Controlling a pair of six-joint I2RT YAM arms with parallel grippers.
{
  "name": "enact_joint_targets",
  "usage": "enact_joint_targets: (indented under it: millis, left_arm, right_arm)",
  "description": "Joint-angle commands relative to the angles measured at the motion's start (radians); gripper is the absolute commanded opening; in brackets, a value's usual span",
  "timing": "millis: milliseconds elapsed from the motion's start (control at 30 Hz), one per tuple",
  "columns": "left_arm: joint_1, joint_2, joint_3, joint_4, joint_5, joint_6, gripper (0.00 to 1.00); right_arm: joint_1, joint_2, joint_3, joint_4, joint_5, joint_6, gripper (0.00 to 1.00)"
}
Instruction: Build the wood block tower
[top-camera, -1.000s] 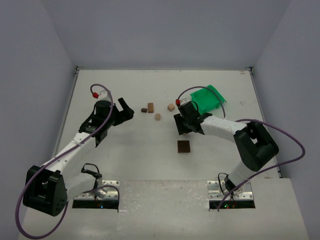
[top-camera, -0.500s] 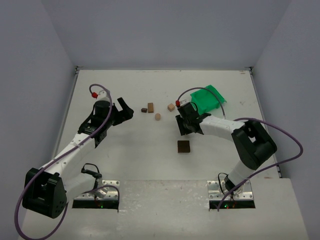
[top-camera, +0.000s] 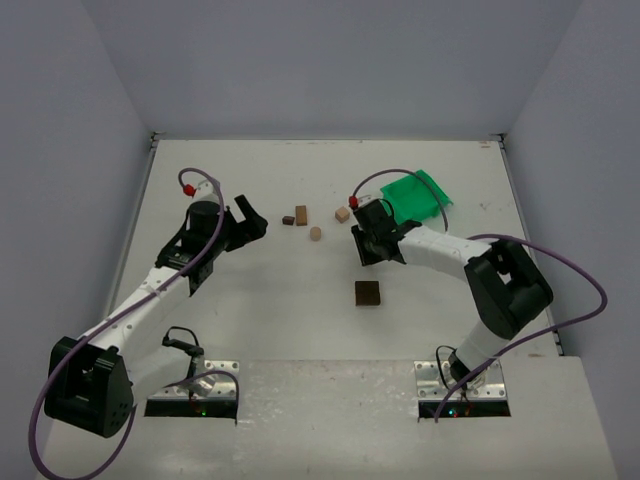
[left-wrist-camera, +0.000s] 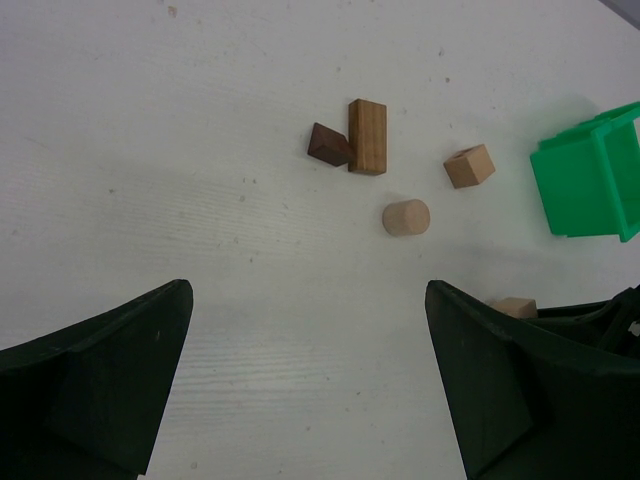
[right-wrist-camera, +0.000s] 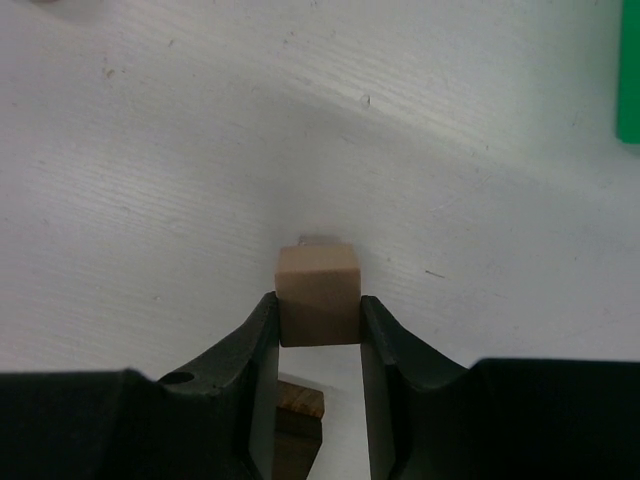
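A light tan cube (right-wrist-camera: 317, 288) rests on the white table between the fingers of my right gripper (right-wrist-camera: 318, 312). Both fingers press its sides, so the gripper is shut on it. From above, the right gripper (top-camera: 372, 244) hides that cube, with a flat dark brown square block (top-camera: 367, 292) just nearer to the arm bases. My left gripper (left-wrist-camera: 308, 290) hangs wide open over bare table at the left (top-camera: 250, 222). Ahead of it lie a small dark brown block (left-wrist-camera: 328, 145), a brown rectangular block (left-wrist-camera: 367, 136), a tan cylinder (left-wrist-camera: 406, 217) and a second tan cube (left-wrist-camera: 469, 166).
A green plastic bin (top-camera: 415, 195) lies tipped at the back right, just behind the right gripper. The loose blocks (top-camera: 301, 215) sit in a small cluster at the middle back. White walls close the table on three sides.
The right gripper has stayed in place. The left arm has hardly moved.
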Motion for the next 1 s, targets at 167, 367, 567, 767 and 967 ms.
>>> enact_joint_targets:
  millis: [167,367,567,767,967]
  left_arm:
    - [-0.002,-0.061,-0.003,0.043,0.023,0.015,1.00]
    - [-0.002,-0.084,-0.010,0.035,0.014,0.000,1.00]
    - [-0.003,-0.105,-0.014,0.025,0.014,-0.010,1.00]
    - [-0.003,-0.125,-0.021,0.016,0.011,-0.015,1.00]
    - [-0.003,-0.127,-0.023,0.017,0.012,-0.015,1.00]
  right_arm:
    - [0.035,-0.191,-0.008,-0.082,0.023,0.124,0.16]
    - [0.140,-0.319,-0.070,-0.192,0.153,0.280,0.17]
    - [0.253,-0.371,-0.128,-0.222,0.220,0.415,0.21]
    - [0.325,-0.348,-0.119,-0.263,0.302,0.516,0.21]
    - [0.359,-0.312,-0.109,-0.264,0.299,0.539,0.22]
